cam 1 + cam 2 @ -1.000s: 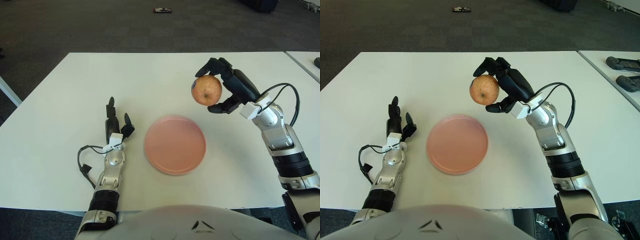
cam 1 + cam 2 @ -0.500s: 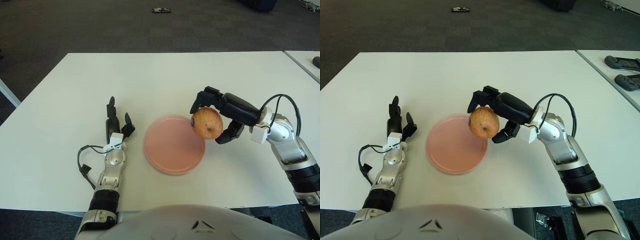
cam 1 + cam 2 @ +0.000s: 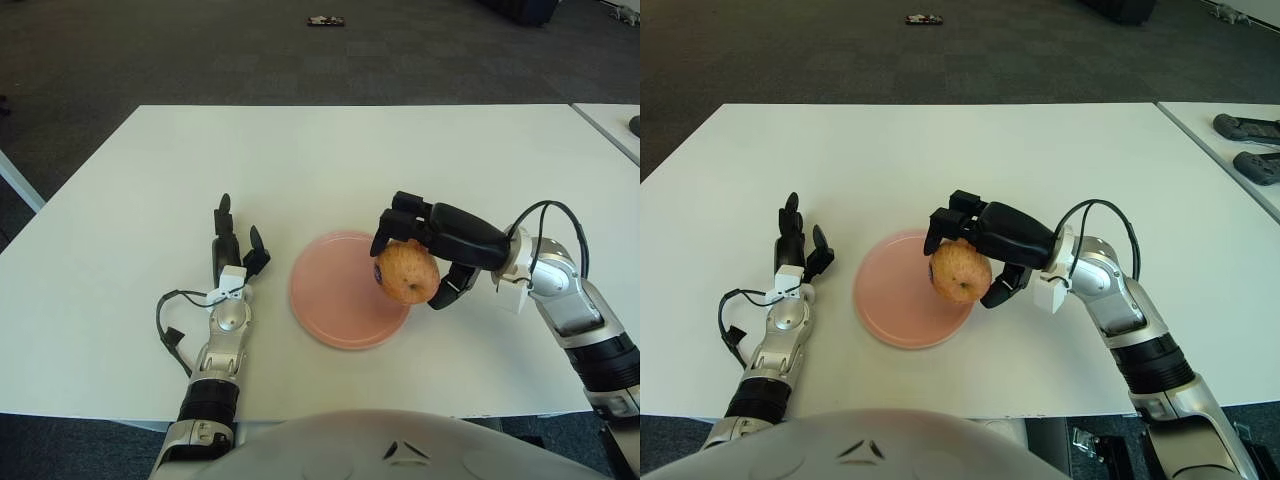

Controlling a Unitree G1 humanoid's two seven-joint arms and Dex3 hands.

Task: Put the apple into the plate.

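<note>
Over the plate's [image 3: 335, 310] edge at about three o'clock, the apple [image 3: 406, 273] is held clamped in the right hand [image 3: 440, 245], fingers curled over its top and far side. Plate centre lies toward nine o'clock of the fruit. Whether apple and plate touch cannot be told; the apple's underside and the plate beneath it are hidden. Left hand [image 3: 232, 255] is seen at the plate's nine o'clock, fingers spread and holding nothing.

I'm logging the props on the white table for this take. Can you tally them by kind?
Apple: 1, held in the right hand over the plate's right edge
Pink plate: 1
Total: 2
The left hand shows left of the plate, fingers open, holding nothing.
</note>
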